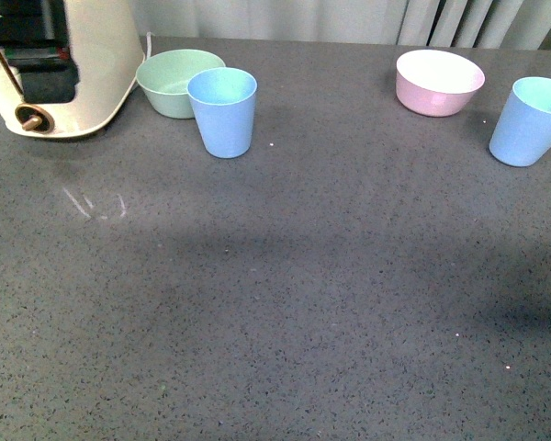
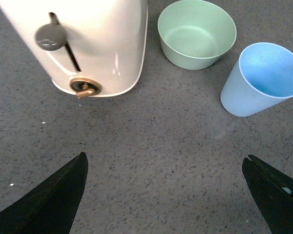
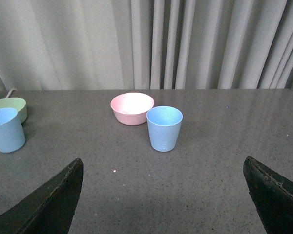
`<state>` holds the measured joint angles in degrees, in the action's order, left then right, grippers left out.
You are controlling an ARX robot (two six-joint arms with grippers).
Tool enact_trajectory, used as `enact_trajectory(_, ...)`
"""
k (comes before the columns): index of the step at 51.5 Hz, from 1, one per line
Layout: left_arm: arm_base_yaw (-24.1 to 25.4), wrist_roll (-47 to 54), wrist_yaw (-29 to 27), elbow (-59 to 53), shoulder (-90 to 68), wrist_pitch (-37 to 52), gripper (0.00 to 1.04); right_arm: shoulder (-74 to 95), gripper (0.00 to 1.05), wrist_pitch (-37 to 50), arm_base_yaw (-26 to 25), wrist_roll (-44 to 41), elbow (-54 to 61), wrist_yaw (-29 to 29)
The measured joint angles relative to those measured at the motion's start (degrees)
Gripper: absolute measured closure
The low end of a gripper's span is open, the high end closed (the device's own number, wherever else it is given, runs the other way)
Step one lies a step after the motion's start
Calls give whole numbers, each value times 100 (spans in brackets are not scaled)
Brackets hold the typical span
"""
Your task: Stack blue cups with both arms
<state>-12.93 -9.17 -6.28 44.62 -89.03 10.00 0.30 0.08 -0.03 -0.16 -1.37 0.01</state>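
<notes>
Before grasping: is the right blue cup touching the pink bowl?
Apart. The front view shows bare table between the right blue cup and the pink bowl.

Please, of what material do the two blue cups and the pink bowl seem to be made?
In the front view, the left blue cup and the right blue cup look like matte plastic: even colour, thin rim, no sharp glints. The pink bowl is probably plastic or melamine too, slightly glossier, with a soft sheen inside; ceramic cannot be excluded.
</notes>
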Motion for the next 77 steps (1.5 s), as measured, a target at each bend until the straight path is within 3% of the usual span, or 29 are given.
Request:
enact_trajectory(9, -319, -387, 59, 922, -855, -175, 9, 0, 9, 0, 0, 2, 0, 0)
enact_trajectory(25, -466, -881, -197, 2570, -2247, -807, 9, 0, 9, 0, 0, 0, 0, 0)
enact_trajectory(70, -654, -1491, -376, 4242, -3757, -1784, 9, 0, 9, 0, 0, 0, 0, 0)
enact_trajectory(77, -688, -1556, -385, 4435, -3891, -1930, 23, 0, 9, 0, 0, 0, 0, 0)
